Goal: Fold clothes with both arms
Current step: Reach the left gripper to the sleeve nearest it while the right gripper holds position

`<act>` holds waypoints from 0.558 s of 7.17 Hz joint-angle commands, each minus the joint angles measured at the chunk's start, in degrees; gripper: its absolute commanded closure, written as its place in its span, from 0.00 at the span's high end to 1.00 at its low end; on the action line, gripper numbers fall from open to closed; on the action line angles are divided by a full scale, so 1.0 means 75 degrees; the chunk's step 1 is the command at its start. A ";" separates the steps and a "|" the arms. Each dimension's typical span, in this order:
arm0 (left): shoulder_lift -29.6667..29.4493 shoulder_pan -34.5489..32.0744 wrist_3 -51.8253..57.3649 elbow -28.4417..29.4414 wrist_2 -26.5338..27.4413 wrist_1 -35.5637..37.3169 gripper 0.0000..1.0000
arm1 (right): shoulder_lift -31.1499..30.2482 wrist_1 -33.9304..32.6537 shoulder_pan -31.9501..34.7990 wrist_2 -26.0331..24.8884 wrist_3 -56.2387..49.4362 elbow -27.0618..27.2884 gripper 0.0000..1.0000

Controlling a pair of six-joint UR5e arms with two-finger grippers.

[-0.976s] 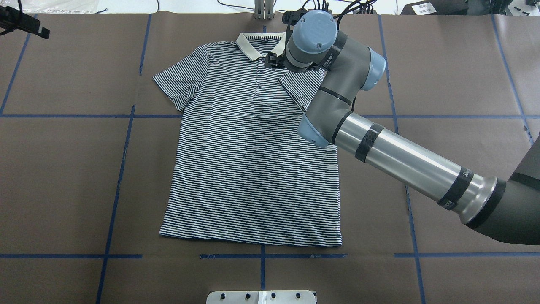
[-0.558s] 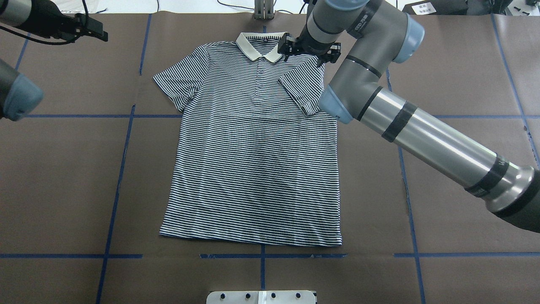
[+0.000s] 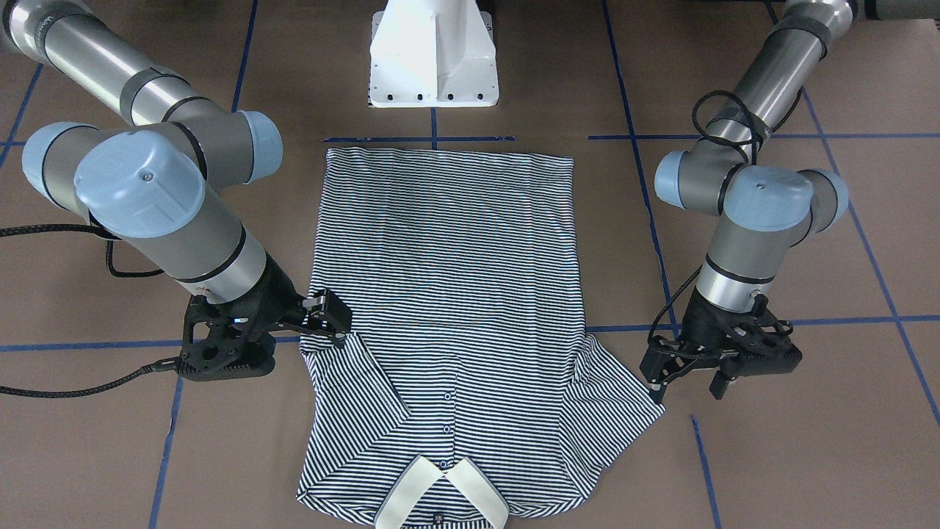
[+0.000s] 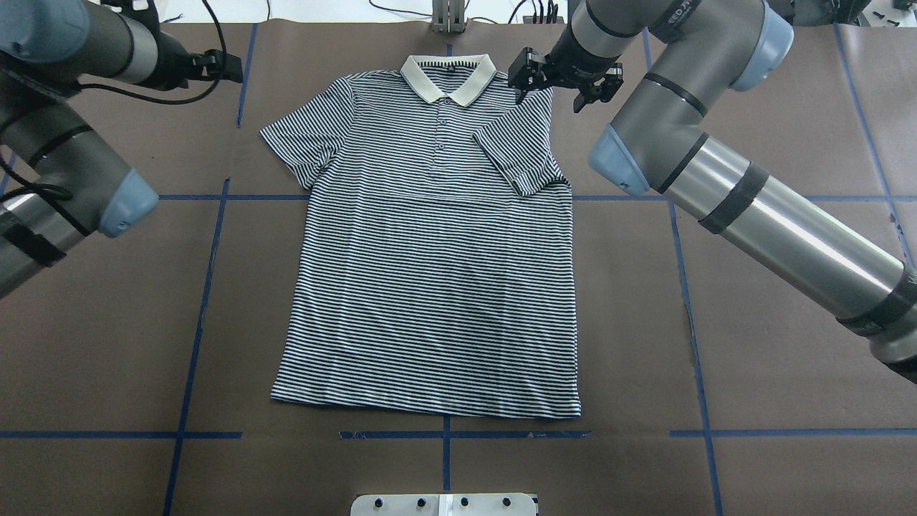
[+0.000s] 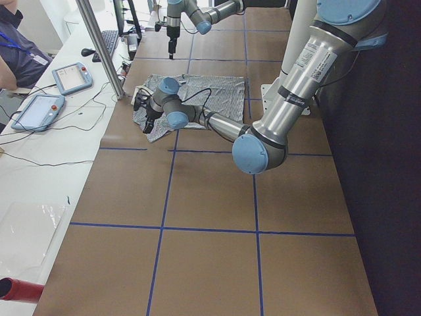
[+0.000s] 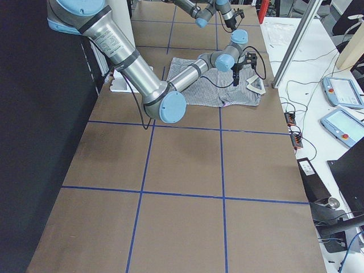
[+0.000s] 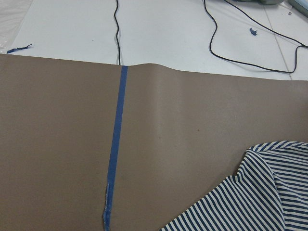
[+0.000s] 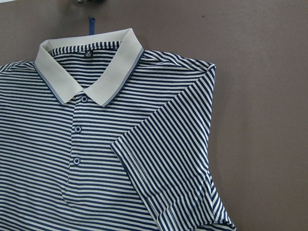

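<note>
The striped polo shirt (image 4: 430, 287) lies flat, face up, with its white collar (image 4: 448, 79) at the far edge. One sleeve (image 4: 519, 161) is folded in over the chest. The other sleeve (image 4: 301, 143) is spread out on the table. My right gripper (image 4: 562, 80) hovers open beside the folded-sleeve shoulder and holds nothing; the front-facing view shows this gripper's fingers over the shirt's edge. My left gripper (image 4: 218, 66) is open over bare table, apart from the spread sleeve (image 3: 617, 411). In the left wrist view only the sleeve's edge (image 7: 260, 192) shows.
Brown paper with blue tape lines (image 4: 208, 287) covers the table. The white pedestal base (image 3: 433, 59) stands past the shirt's hem. A metal post (image 4: 448, 18) rises behind the collar. Tablets (image 5: 69, 79), cables and a person (image 5: 13, 46) are at the side bench.
My right gripper has moved off the collar area toward the shirt's right shoulder edge. The left arm has swung in from the left toward the spread sleeve. The shirt has not moved.
</note>
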 commanded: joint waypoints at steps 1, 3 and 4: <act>-0.0063 0.0388 -0.0004 0.0511 0.0486 -0.0242 0.99 | 0.0015 0.0026 -0.0025 -0.0054 0.0083 0.0035 1.00; -0.0086 0.0565 -0.0004 0.0629 0.0489 -0.0302 0.99 | -0.0008 0.0050 -0.0025 -0.0124 0.0107 0.0035 1.00; -0.0121 0.0566 0.0008 0.0723 0.0489 -0.0314 0.97 | -0.0009 0.0050 -0.0059 -0.0194 0.0107 0.0012 1.00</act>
